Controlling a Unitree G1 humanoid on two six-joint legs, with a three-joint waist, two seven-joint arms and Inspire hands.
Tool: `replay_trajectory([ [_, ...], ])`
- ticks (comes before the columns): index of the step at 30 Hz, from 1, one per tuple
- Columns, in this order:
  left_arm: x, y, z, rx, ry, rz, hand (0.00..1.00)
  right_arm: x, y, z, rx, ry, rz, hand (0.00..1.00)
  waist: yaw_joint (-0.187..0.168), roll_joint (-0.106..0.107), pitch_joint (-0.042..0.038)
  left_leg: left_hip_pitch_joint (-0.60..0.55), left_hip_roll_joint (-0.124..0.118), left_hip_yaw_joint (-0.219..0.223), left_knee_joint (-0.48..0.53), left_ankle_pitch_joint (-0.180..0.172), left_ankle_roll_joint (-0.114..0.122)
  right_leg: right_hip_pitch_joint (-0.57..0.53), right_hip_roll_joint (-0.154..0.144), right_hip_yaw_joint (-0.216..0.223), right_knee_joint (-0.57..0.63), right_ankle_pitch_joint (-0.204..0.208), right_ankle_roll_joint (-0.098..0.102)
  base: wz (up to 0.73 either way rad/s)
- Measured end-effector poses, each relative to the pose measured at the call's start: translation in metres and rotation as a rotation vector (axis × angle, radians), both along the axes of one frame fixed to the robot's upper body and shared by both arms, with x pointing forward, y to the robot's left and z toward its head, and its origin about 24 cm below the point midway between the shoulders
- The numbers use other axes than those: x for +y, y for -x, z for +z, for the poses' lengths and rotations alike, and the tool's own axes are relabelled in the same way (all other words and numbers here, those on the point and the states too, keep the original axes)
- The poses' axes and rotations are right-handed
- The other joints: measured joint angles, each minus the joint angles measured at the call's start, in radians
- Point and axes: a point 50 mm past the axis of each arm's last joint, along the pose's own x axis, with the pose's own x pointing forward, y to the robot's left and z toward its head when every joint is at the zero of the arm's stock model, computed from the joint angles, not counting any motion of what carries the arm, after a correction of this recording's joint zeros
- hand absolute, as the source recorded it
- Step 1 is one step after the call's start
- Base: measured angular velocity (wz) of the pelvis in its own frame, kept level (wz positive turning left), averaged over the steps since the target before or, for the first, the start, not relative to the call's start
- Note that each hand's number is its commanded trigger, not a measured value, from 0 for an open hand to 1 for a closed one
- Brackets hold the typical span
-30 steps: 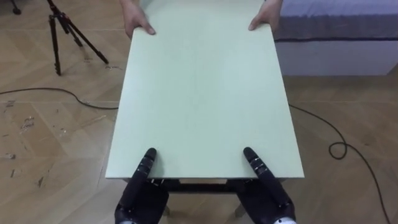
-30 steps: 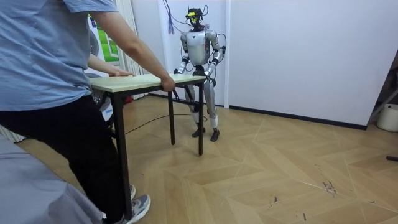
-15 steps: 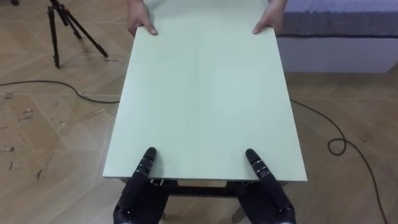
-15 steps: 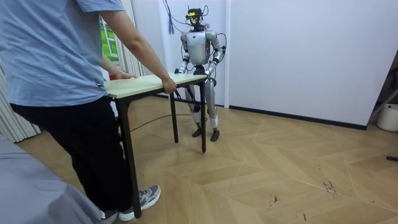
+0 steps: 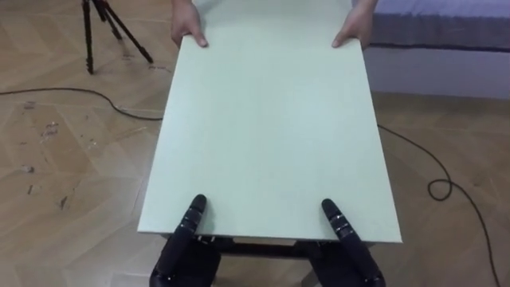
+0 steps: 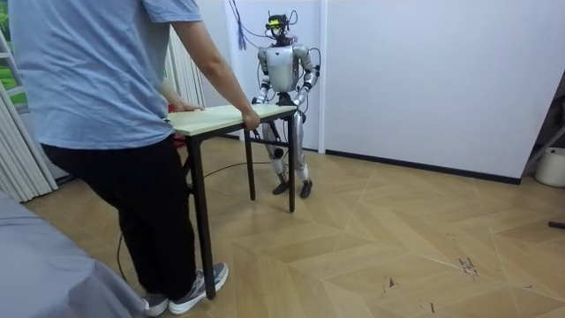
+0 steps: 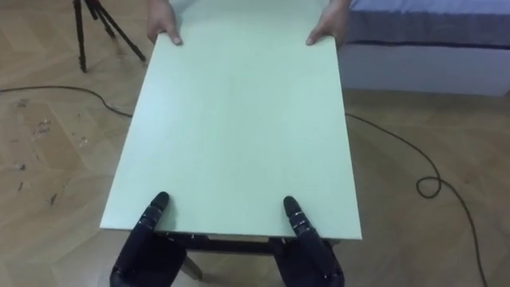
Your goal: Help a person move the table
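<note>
A pale green table (image 5: 263, 119) with dark legs stretches away from me. My left hand (image 5: 187, 243) holds its near edge at the left, thumb lying on top and palm below the edge. My right hand (image 5: 351, 251) holds the same edge at the right in the same way. The fingers of both are hidden under the top. At the far end a person's hands (image 5: 191, 32) grip both corners. In the room view the person (image 6: 97, 88) stands at one end of the table (image 6: 234, 115) and I stand upright at the other, by the white wall.
A black tripod (image 5: 111, 32) stands on the wood floor at the far left. A dark cable (image 5: 430, 187) curls over the floor on the right. A low bed (image 5: 446, 48) lies at the far right, close to the table's far corner.
The person has stepped toward the room view's right and the table has moved that way with them. My hands keep their hold on the near edge.
</note>
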Motion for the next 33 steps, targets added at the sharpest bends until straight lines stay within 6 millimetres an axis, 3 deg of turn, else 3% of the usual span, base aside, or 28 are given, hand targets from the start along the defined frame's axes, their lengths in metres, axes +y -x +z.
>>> replay_trajectory([
  [1, -0.001, 0.002, -0.001, 0.006, 0.008, 0.0, 1.0, -0.002, 0.0, 0.0, -0.002, 0.007, 0.005, 1.0, -0.009, 0.014, 0.0007, 0.023, 0.002, -0.003, 0.029, 0.0, -0.001, 0.002, 0.006, -0.01, 0.004, 0.001, 0.001, 0.23],
  [2, -0.003, 0.002, -0.001, 0.008, 0.016, -0.005, 1.0, -0.005, -0.001, 0.001, -0.012, 0.021, 0.014, 1.0, -0.034, 0.031, 0.007, 0.078, -0.001, -0.023, 0.04, 0.0, 0.0, -0.004, 0.016, -0.035, 0.026, 0.0, -0.003, 0.41],
  [5, 0.0, -0.002, 0.002, -0.019, 0.013, -0.006, 1.0, -0.003, -0.008, 0.004, -0.044, 0.024, 0.028, 1.0, -0.065, 0.029, 0.0088, 0.191, -0.006, -0.021, -0.092, 0.003, -0.008, -0.078, 0.017, -0.048, 0.083, 0.012, -0.012, 0.28],
  [6, 0.0, -0.005, 0.003, -0.03, 0.013, -0.008, 1.0, -0.003, -0.011, 0.006, -0.056, 0.026, 0.029, 1.0, -0.077, 0.029, 0.0104, 0.222, -0.006, -0.039, -0.178, -0.034, -0.034, -0.101, 0.016, -0.044, 0.084, 0.026, -0.015, 0.25],
  [9, -0.002, -0.021, 0.009, -0.084, 0.002, -0.031, 1.0, -0.006, -0.022, 0.01, -0.085, 0.014, 0.006, 1.0, -0.075, 0.032, 0.0144, 0.267, -0.001, -0.042, -0.41, -0.127, -0.026, -0.19, 0.014, -0.032, 0.118, 0.063, -0.017, 0.19],
  [11, -0.004, -0.033, 0.014, -0.119, -0.009, -0.047, 1.0, -0.007, -0.028, 0.013, -0.104, 0.009, -0.015, 1.0, -0.077, 0.032, 0.016, 0.263, -0.015, -0.04, -0.501, -0.141, -0.001, -0.247, 0.007, -0.026, 0.113, 0.109, -0.009, 0.12],
  [12, -0.004, -0.039, 0.015, -0.133, -0.025, -0.049, 1.0, -0.006, -0.031, 0.013, -0.109, -0.001, -0.022, 1.0, -0.068, 0.021, 0.0211, 0.238, -0.034, -0.034, -0.502, -0.14, 0.042, -0.275, -0.007, -0.023, 0.108, 0.142, -0.006, -0.08],
  [17, -0.005, -0.04, 0.009, -0.11, -0.028, -0.044, 1.0, -0.007, -0.032, 0.009, -0.088, 0.014, -0.016, 1.0, -0.07, 0.014, 0.0208, 0.171, -0.104, -0.017, -0.445, -0.115, 0.089, -0.279, -0.05, 0.001, 0.019, 0.267, 0.01, -0.21],
  [20, -0.005, -0.029, 0.003, -0.069, -0.014, -0.034, 1.0, -0.008, -0.025, 0.005, -0.058, 0.028, 0.002, 1.0, -0.085, -0.001, 0.0136, 0.165, -0.143, -0.005, -0.441, -0.094, 0.126, -0.28, -0.074, 0.041, 0.001, 0.328, 0.039, -0.1],
  [23, -0.006, -0.028, 0.002, -0.063, -0.015, -0.034, 1.0, -0.009, -0.023, 0.004, -0.039, 0.01, 0.006, 1.0, -0.097, -0.004, 0.0104, 0.119, -0.147, 0.049, -0.422, -0.062, 0.155, -0.282, -0.082, 0.107, -0.063, 0.439, 0.145, 0.07],
  [24, -0.007, -0.028, 0.001, -0.058, -0.019, -0.048, 1.0, -0.011, -0.019, 0.003, -0.025, 0.01, -0.002, 1.0, -0.111, -0.004, 0.0101, 0.109, -0.137, 0.109, -0.424, -0.047, 0.161, -0.294, -0.113, 0.104, 0.034, 0.366, 0.148, 0.44],
  [25, -0.009, -0.029, 0.0, -0.054, -0.022, -0.063, 1.0, -0.013, -0.016, 0.001, -0.017, 0.009, -0.013, 1.0, -0.111, -0.005, 0.0093, 0.109, -0.137, 0.131, -0.429, -0.039, 0.164, -0.302, -0.133, 0.101, 0.118, 0.301, 0.148, 0.62],
  [26, -0.011, -0.029, -0.001, -0.049, -0.026, -0.081, 1.0, -0.016, -0.011, 0.0, -0.005, 0.003, -0.03, 1.0, -0.111, -0.012, 0.0054, 0.111, -0.137, 0.176, -0.444, -0.024, 0.167, -0.304, -0.175, 0.092, 0.29, 0.179, 0.141, 0.41],
  [27, -0.011, -0.027, -0.001, -0.046, -0.032, -0.085, 1.0, -0.015, -0.007, -0.001, 0.005, -0.005, -0.033, 1.0, -0.108, -0.02, 0.0, 0.111, -0.139, 0.218, -0.461, -0.009, 0.169, -0.285, -0.211, 0.092, 0.421, 0.096, 0.153, 0.27],
  [29, -0.007, -0.024, -0.001, -0.046, -0.04, -0.086, 1.0, -0.013, -0.006, -0.001, 0.007, -0.009, -0.016, 1.0, -0.097, -0.025, -0.0025, 0.102, -0.139, 0.25, -0.465, 0.004, 0.17, -0.21, -0.255, 0.095, 0.538, 0.032, 0.166, -0.17],
  [31, -0.003, -0.019, -0.001, -0.046, -0.037, -0.07, 1.0, -0.01, -0.005, -0.001, 0.006, -0.016, -0.004, 1.0, -0.077, -0.035, -0.0031, 0.083, -0.139, 0.269, -0.456, 0.008, 0.165, -0.103, -0.296, 0.106, 0.546, 0.019, 0.177, -0.4],
  [32, 0.001, -0.017, -0.001, -0.055, -0.039, -0.061, 1.0, -0.007, -0.006, 0.0, 0.001, -0.024, 0.005, 1.0, -0.078, -0.053, -0.0013, 0.061, -0.144, 0.27, -0.435, 0.011, 0.162, -0.041, -0.323, 0.108, 0.532, 0.02, 0.18, -0.12],
  [33, 0.002, -0.018, 0.0, -0.064, -0.043, -0.062, 1.0, -0.006, -0.007, 0.0, -0.001, -0.032, 0.005, 1.0, -0.078, -0.071, 0.0084, 0.04, -0.142, 0.261, -0.401, 0.013, 0.157, -0.02, -0.326, 0.107, 0.492, 0.005, 0.204, -0.06],
])
